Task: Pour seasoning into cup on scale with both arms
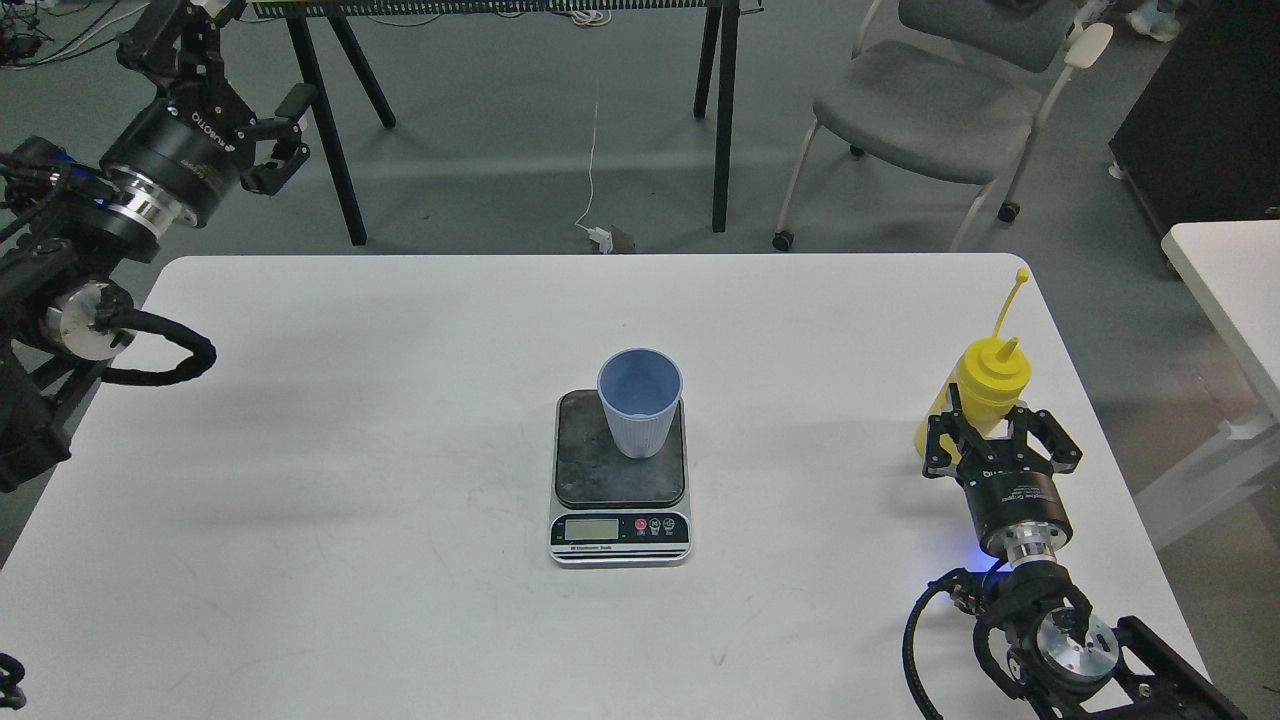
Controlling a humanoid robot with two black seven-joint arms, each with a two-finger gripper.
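The light-blue ribbed cup (640, 402) stands upright on the back of the scale (600, 472), mid-table. The scale has a dark plate and a silver front panel with an LCD. The yellow seasoning bottle (990, 378) is upright near the table's right edge, its nozzle up and its cap strap pointing up. My right gripper (1000, 442) reaches in from below and its fingers close around the bottle's lower body, which hides the base. My left gripper (245, 95) is open and empty, high beyond the table's far left corner.
The white table (350, 450) has its right edge just beyond the bottle. A grey chair (930, 110) and black table legs (722, 120) stand on the floor behind. A second white table corner (1230, 270) is at the far right.
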